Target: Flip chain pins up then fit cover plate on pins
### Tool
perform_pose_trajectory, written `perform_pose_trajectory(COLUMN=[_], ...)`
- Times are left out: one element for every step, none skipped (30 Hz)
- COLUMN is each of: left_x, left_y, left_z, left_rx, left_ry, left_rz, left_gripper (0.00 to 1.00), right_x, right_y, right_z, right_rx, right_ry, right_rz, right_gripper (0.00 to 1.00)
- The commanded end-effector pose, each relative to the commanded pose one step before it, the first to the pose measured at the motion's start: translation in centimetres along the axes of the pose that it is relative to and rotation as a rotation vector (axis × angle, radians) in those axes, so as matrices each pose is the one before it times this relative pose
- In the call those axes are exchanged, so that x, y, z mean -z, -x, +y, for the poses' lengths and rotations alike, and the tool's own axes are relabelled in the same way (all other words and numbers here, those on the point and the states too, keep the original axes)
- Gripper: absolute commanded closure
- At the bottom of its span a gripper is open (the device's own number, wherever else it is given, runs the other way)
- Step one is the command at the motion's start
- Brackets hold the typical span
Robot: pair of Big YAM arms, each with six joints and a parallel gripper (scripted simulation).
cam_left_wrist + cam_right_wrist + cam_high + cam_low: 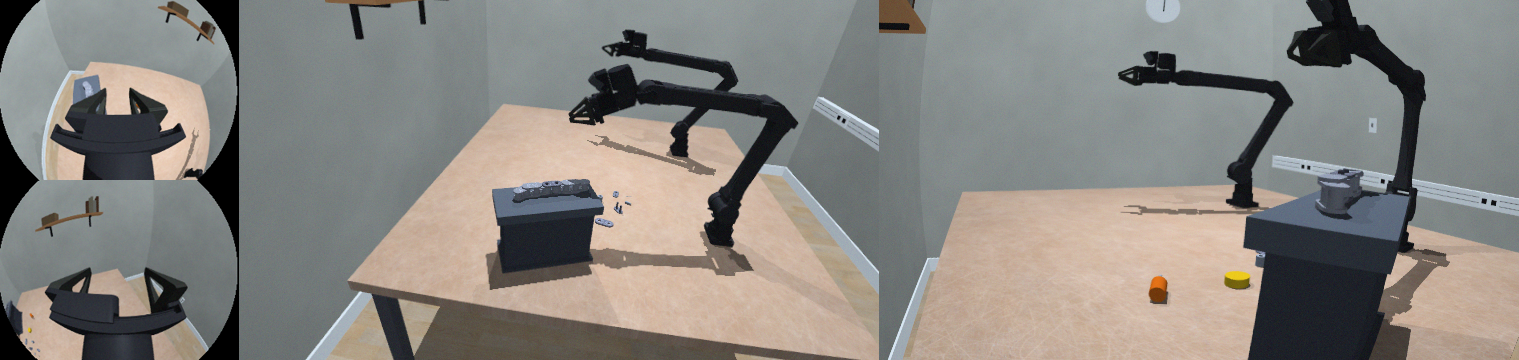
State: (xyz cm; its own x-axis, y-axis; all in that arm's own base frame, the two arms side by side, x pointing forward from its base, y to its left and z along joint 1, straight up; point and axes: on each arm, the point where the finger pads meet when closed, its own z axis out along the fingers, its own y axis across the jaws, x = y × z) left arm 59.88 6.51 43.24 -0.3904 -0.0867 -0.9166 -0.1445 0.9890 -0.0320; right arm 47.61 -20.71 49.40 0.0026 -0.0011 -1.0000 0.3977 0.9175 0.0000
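The grey chain (550,189) lies along the top of the dark block (544,225); the exterior view shows it end-on (1338,192) on the block (1329,260). I cannot tell which way its pins point. The small cover plate (604,222) lies on the table beside the block's right side. My left gripper (581,116) (117,91) is high above the table, far behind the block, with its fingers partly apart and nothing between them. My right gripper (609,48) (117,270) is wide open and empty, higher still and farther back.
Small loose parts (619,205) lie on the table by the cover plate. An orange cylinder (1158,289) and a yellow disc (1237,279) lie on the table on the block's other side. Both arm bases stand at the table's right.
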Motion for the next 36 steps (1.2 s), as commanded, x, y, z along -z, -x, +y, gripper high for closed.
perform_pose_trajectory(left_x=[2.701,0.543,0.0,0.0,0.115,0.82,0.581,0.547,0.503,0.396,0.469,0.461,0.418,0.392,0.379,0.338,0.31,0.284,0.253,0.0,0.0,-0.391,-0.023,0.901,0.133,0.313,0.067,0.018,-0.464,0.449,0.163,0.008,-0.001,0.0,0.0,0.0], left_y=[2.093,0.202,0.0,0.0,0.153,0.16,0.238,0.204,0.076,0.065,0.177,0.23,0.16,0.151,0.185,0.131,0.119,0.137,0.096,0.0,0.0,0.35,-1.496,1.06,0.132,0.218,0.017,0.427,1.074,0.565,0.119,-0.618,-0.113,0.0,0.0,0.0], left_z=[-1.541,-0.383,0.0,0.0,-0.047,-0.518,-0.386,-0.365,-0.52,-0.281,-0.302,-0.305,-0.263,-0.244,-0.198,-0.207,-0.188,-0.125,-0.176,0.0,0.0,0.23,-0.451,-0.089,-0.079,-0.149,-0.029,-0.012,0.069,0.137,-0.216,0.101,0.001,0.0,0.0,0.0], left_rx=[-0.03083,-0.00389,0.0,0.0,-0.00244,-0.0014,-0.00362,-0.00345,-0.00479,-0.00256,-0.00233,-0.00292,-0.00188,-0.00169,-0.00187,-0.00131,-0.00114,-0.00107,-0.00082,0.0,0.0,-0.00071,0.00113,-0.00041,-0.00024,-0.00064,0.00007,0.00023,0.00019,0.00584,0.00239,-0.00008,0.0,0.0,0.0,0.0], left_ry=[-0.03201,-0.00814,0.0,0.0,-0.00221,-0.0106,-0.00828,-0.00791,-0.01095,-0.00619,-0.00657,-0.00636,-0.00575,-0.00535,-0.00429,-0.00455,-0.00415,-0.00297,-0.00383,0.0,0.0,0.00489,-0.00995,-0.00202,-0.00182,-0.00321,-0.00023,-0.00029,0.00115,0.00268,-0.00415,0.0021,0.00001,0.0,0.0,0.0], left_rz=[-0.12905,-0.02353,0.0,0.0,-0.01987,-0.02384,-0.02406,-0.02314,-0.02003,-0.01769,-0.01888,-0.01919,-0.0166,-0.01545,-0.01538,-0.01315,-0.01199,-0.01147,-0.00964,0.0,0.0,-0.00764,0.01874,-0.0262,-0.00378,-0.00958,-0.00244,-0.00761,-0.01465,-0.01128,-0.00037,0.02509,0.00457,0.0,0.0,0.0], left_gripper=[0.58,0.58,0.58,0.58,0.58,0.58,0.58,0.58,0.58,0.58,0.58,0.58,0.58,0.58,0.58,0.58,0.58,0.58,0.58,0.58,0.58,0.58,0.58,0.58,0.58,0.58,0.58,0.58,0.58,0.58,0.58,0.58,0.58,0.58,0.58,0.58], right_x=[-0.064,0.019,0.0,0.0,0.17,-0.135,0.019,0.018,0.016,0.013,0.014,0.01,0.011,0.01,0.013,0.008,0.007,0.015,0.004,0.0,0.0,0.498,0.37,0.003,0.002,0.022,0.0,0.0,0.037,0.002,0.003,0.0,0.0,0.0,0.0,0.0], right_y=[4.429,-0.008,0.0,0.0,-0.494,0.435,-0.007,-0.007,-0.052,-0.003,-0.007,-0.215,-0.04,-0.037,-0.768,-0.032,-0.03,-0.806,-0.024,0.0,0.0,0.443,-0.041,-0.015,-0.012,-1.082,0.245,-0.012,-0.723,0.636,0.268,0.098,-0.007,0.0,0.0,0.0], right_z=[3.96,1.288,0.0,0.0,1.088,1.376,1.288,1.265,1.228,1.002,1.058,0.992,0.933,0.871,0.804,0.746,0.682,0.597,0.546,0.0,0.0,0.08,0.559,0.453,0.289,0.57,0.145,0.059,-0.33,-0.03,0.596,-0.027,-0.001,0.0,0.0,0.0], right_rx=[-0.0029,-0.00187,0.0,0.0,-0.00163,-0.00103,-0.00184,-0.002,-0.00062,-0.00291,-0.00148,-0.00477,-0.00123,-0.00114,-0.00143,-0.00079,-0.00072,0.00051,-0.00044,0.0,0.0,0.00112,-0.00118,-0.00048,-0.00033,0.00065,-0.00021,-0.00025,-0.00321,0.00209,0.00295,0.0,0.0,0.0,0.0,0.0], right_ry=[0.07216,0.02464,0.0,0.0,0.02089,0.02631,0.02465,0.02417,0.02354,0.01896,0.02024,0.01851,0.01785,0.01666,0.01531,0.01426,0.01305,0.01152,0.01043,0.0,0.0,0.0016,0.01105,0.00881,0.00569,0.01392,0.00278,0.001,-0.0069,0.00086,0.01394,-0.00158,-0.00008,0.0,0.0,0.0], right_rz=[-0.07323,0.00028,0.0,0.0,0.00775,-0.00668,0.00027,0.00026,0.00081,0.00016,0.00022,0.00369,0.00075,0.0007,0.01256,0.00061,0.00055,0.01325,0.00044,0.0,0.0,-0.01008,-0.00017,0.00028,0.00022,0.01865,-0.00389,0.00019,0.01206,-0.01009,-0.00422,-0.00156,0.00011,0.0,0.0,0.0], right_gripper=[0.0,0.0,0.0,0.0,0.0,0.0,0.0,0.0,0.0,0.0,0.0,0.0,0.0,0.0,0.0,0.0,0.0,0.0,0.0,0.0,0.0,0.0,0.0,0.0,0.0,0.0,0.0,0.0,0.0,0.0,0.0,0.0,0.0,0.0,0.0,0.0])
